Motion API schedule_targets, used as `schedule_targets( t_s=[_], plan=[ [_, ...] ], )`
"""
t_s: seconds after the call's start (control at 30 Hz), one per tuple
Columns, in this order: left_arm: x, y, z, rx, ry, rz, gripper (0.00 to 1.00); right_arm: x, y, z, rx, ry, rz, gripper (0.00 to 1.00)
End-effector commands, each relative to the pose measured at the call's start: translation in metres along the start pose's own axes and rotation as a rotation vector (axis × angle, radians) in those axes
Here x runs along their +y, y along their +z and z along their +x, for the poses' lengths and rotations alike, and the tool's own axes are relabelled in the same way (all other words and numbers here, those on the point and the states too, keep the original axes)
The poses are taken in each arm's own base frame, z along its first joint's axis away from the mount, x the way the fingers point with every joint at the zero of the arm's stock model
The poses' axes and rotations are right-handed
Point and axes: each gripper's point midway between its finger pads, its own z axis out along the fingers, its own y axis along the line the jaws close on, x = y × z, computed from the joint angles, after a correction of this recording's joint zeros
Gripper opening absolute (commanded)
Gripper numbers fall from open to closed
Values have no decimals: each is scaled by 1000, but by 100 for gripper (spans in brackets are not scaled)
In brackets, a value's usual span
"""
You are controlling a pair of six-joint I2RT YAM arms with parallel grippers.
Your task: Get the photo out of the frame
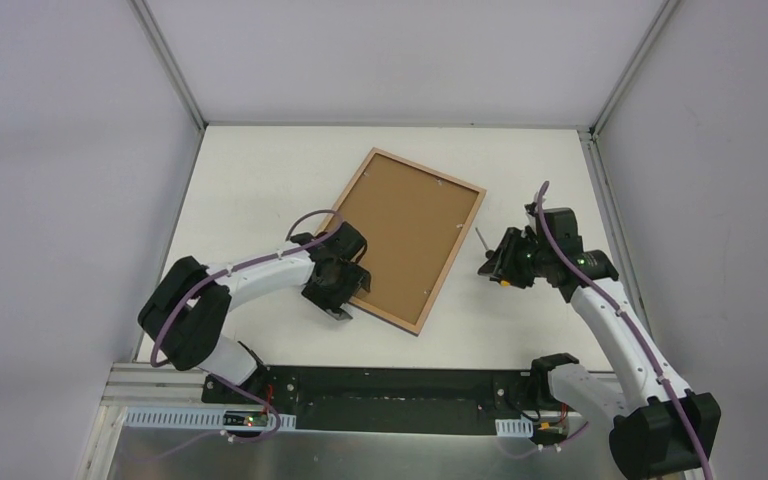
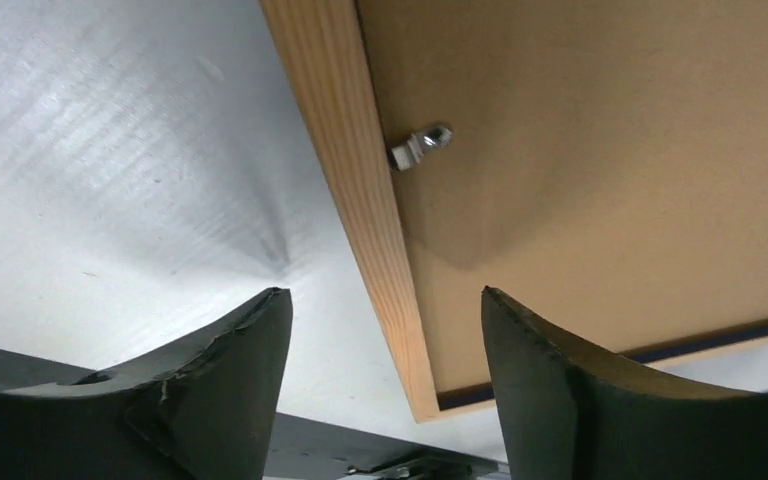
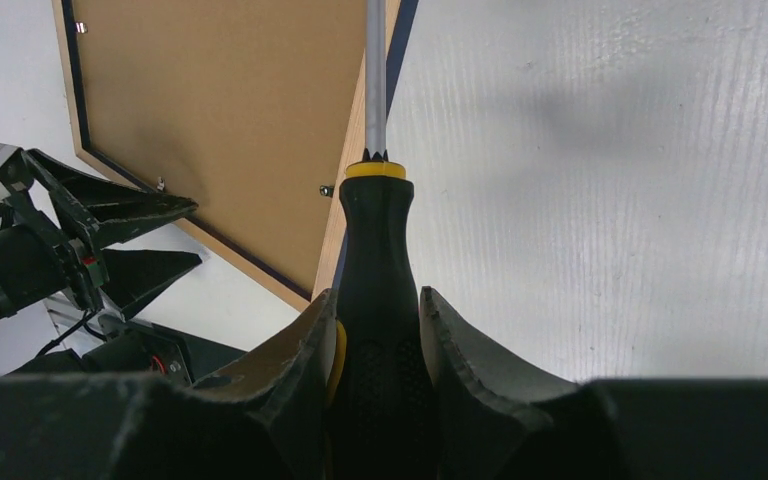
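Note:
The frame lies face down and turned at an angle on the white table, its light wood back around brown board. The photo is hidden. My left gripper is open over the frame's near left corner; in the left wrist view the wood edge runs between my fingers above the table, and a small metal tab clip sits on it. My right gripper is shut on a black and yellow screwdriver, right of the frame. Its metal shaft points at the frame's right edge.
The brown backing board fills the frame's back, held by small metal tabs. A black mounting rail runs along the table's near edge. Grey enclosure walls stand on the left, right and far sides.

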Motion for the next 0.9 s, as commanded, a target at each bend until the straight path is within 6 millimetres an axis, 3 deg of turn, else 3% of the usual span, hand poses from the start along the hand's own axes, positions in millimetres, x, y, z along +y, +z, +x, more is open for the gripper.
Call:
schedule_targets(
  t_s=[0.0,0.1,0.17,0.27,0.37,0.63,0.73,0.87],
  plan=[
    [-22,-36,9,39,108,101,75,13,1,-7,-19,-21,-58,0],
    [-36,-62,12,47,279,190,77,10,6,-7,-13,-3,-46,0],
    [-46,-77,4,-6,436,256,80,13,8,-6,-8,3,-62,0],
    [-61,-91,-18,-90,721,310,82,15,10,-3,7,1,-82,0],
    [-60,-94,-54,-160,926,302,85,15,6,0,22,1,-78,0],
    [-52,-56,-158,-178,1037,142,88,20,-10,9,32,1,-99,0],
    [-52,-36,-172,-102,1005,156,87,23,-12,8,34,-2,-104,0],
    [-54,-17,-173,7,1000,199,85,27,-13,6,48,-17,-114,0]
  ],
)
